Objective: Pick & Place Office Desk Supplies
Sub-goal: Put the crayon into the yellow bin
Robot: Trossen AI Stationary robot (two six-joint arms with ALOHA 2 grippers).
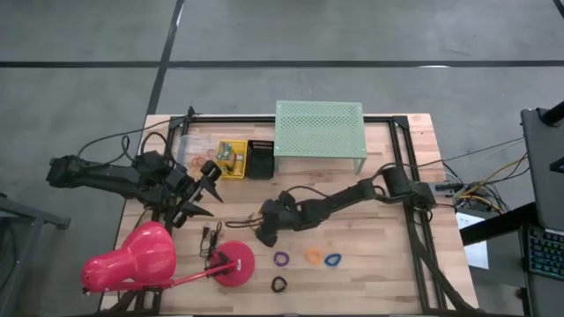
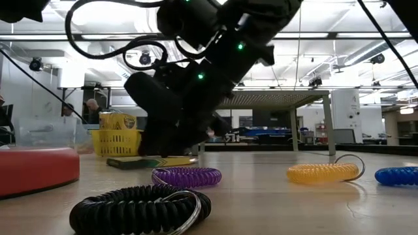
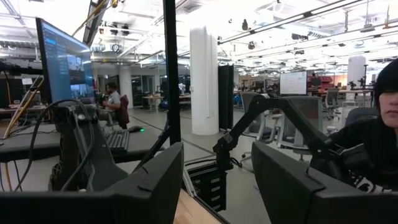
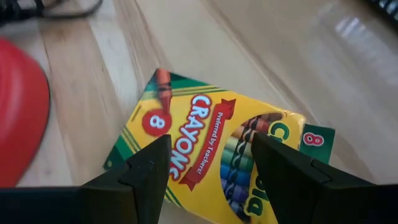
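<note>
Reaching toward the middle of the table (image 1: pixel 388 264) in the high view, the right gripper (image 1: pixel 264 231) is hovering low over a crayon box that its own body is hiding here. The left gripper (image 1: pixel 204 195) is waiting near the yellow basket (image 1: pixel 232 159), fingers apart and empty. Purple (image 1: pixel 281 259), orange (image 1: pixel 313 256), blue (image 1: pixel 332 260) and black (image 1: pixel 278 283) ring loops are lying loose beside the pink lamp's base (image 1: pixel 233 264).

At table height, the right gripper (image 2: pixel 171 140) is coming down just above the crayon box (image 2: pixel 153 161), which is lying flat behind the purple ring loop (image 2: pixel 186 176); the black ring loop (image 2: pixel 140 209) is lying nearest the camera.

From the left wrist, that gripper's fingers (image 3: pixel 152 186) are standing apart with only the room beyond.

From the right wrist, the fingers (image 4: pixel 146 171) are about half open in front of the yellow-and-green crayon box (image 4: pixel 205 149), not yet touching it.

This looks like the approach to picking the box. The next move probably calls for lowering until the fingers are bracketing the box's edges, then closing squarely, since a flat box may slide.
</note>
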